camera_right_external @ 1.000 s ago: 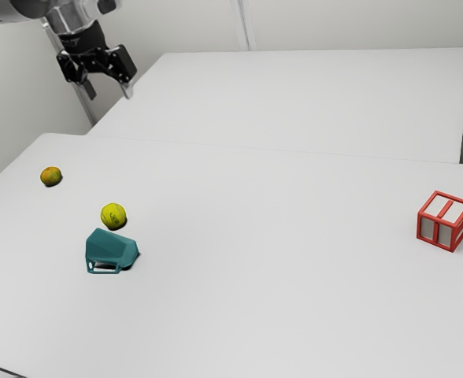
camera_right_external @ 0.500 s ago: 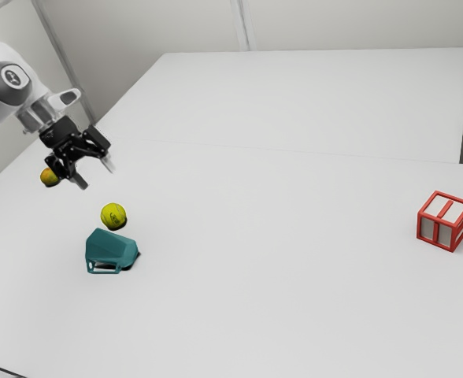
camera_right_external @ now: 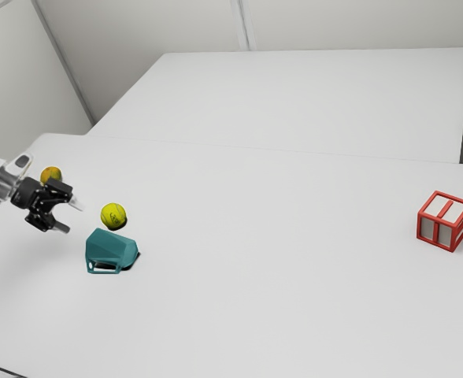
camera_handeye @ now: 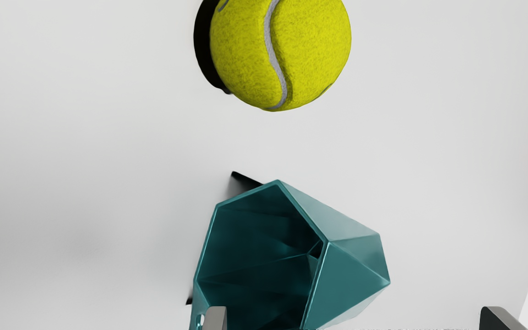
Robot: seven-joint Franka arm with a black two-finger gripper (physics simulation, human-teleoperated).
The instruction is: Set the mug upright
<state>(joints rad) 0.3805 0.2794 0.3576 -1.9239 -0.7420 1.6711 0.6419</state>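
Spread fingers (camera_right_external: pixel 61 228) face the rim (camera_handeye: pixel 326 242) of the toppled mug (camera_right_external: pixel 112 247), wide worktop (camera_right_external: pixel 279 260) separating it from the exterior view's right-hand box (camera_right_external: pixel 438 230).

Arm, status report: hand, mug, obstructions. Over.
Hand open, empty. Mug on its side, mouth facing hand. Tennis ball close by, not touching mug, may crowd approach.

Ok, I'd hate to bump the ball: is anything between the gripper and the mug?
Nothing visible stands between the gripper and the mug. The ball sits beside the mug, with a gap between them, so it looks out of the direct path.
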